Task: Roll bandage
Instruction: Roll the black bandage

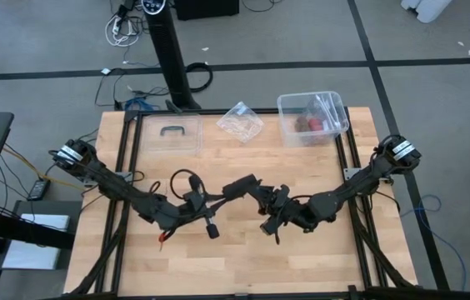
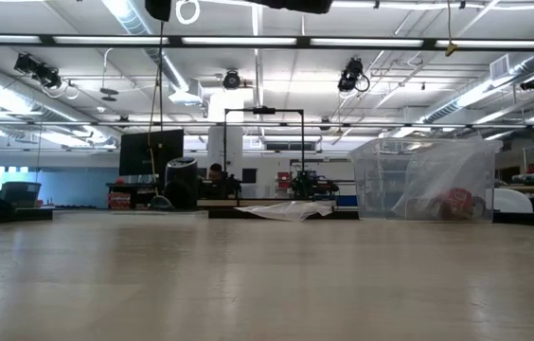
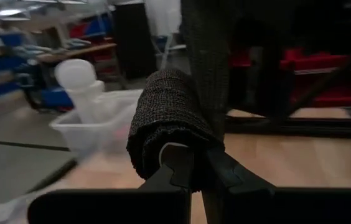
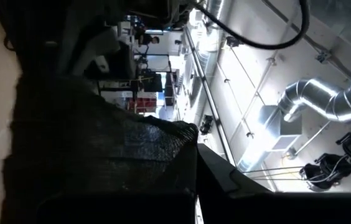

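Observation:
The black bandage [image 1: 240, 185] is held in the air between my two grippers, above the middle of the table. In the left wrist view its end is wound into a short roll [image 3: 163, 118], and a flat strip [image 3: 208, 56] runs on from it. My left gripper [image 1: 225, 192] is shut on the roll. My right gripper [image 1: 262, 197] faces it from the right, shut on the strip, whose fabric [image 4: 101, 155] covers the left part of the right wrist view. The low view shows only bare tabletop below. My left gripper pinches the rolled end of the bandage [image 3: 174, 155] between its two fingers, coming level from the table's left. The roll is lifted clear of the table, and the strip runs on toward the other gripper. My right gripper holds the flat strip [image 4: 132, 162] from the table's right. The fabric drapes over the fingers and hides the place of contact. The strip is clear of the table.
A clear plastic box [image 1: 312, 118] with a red item stands at the far right; it also shows in the low view [image 2: 428, 180]. A clear wrapper [image 1: 240, 122] lies at the far middle and a clear lid with a handle [image 1: 172, 133] at the far left.

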You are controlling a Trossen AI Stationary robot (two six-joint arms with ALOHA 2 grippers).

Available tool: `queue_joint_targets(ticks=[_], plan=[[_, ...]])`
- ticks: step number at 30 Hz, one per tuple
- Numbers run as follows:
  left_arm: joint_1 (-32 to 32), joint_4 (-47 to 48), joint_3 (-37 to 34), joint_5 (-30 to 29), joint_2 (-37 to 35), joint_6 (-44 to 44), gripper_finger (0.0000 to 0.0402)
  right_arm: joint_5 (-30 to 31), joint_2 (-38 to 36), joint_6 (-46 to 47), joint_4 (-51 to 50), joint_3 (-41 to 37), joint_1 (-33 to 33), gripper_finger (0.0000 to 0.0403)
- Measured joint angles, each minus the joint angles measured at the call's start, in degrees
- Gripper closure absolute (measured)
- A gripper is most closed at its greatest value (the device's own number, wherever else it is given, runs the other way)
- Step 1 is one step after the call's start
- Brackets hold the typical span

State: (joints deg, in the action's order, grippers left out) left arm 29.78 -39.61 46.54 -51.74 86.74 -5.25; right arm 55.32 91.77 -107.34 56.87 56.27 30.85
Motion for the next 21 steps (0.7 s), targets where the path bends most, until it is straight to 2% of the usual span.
queue_joint_targets(ticks=[4, 10, 21], plan=[[-0.65, 1.98, 0.00, 4.51, 0.00, 2.68, 0.0383, -0.06, 0.00, 1.27, -0.56, 0.00, 0.00, 0.0401], [-0.55, 2.87, 1.01, 9.43, 0.00, 2.23, 0.0383, -0.02, 0.00, 4.65, -2.99, 0.00, -0.25, 0.0401], [-0.52, 16.50, 7.28, 15.23, 0.28, 1.11, 0.0383, 2.38, 0.00, 17.50, -13.96, 0.00, -0.38, 0.0400]])
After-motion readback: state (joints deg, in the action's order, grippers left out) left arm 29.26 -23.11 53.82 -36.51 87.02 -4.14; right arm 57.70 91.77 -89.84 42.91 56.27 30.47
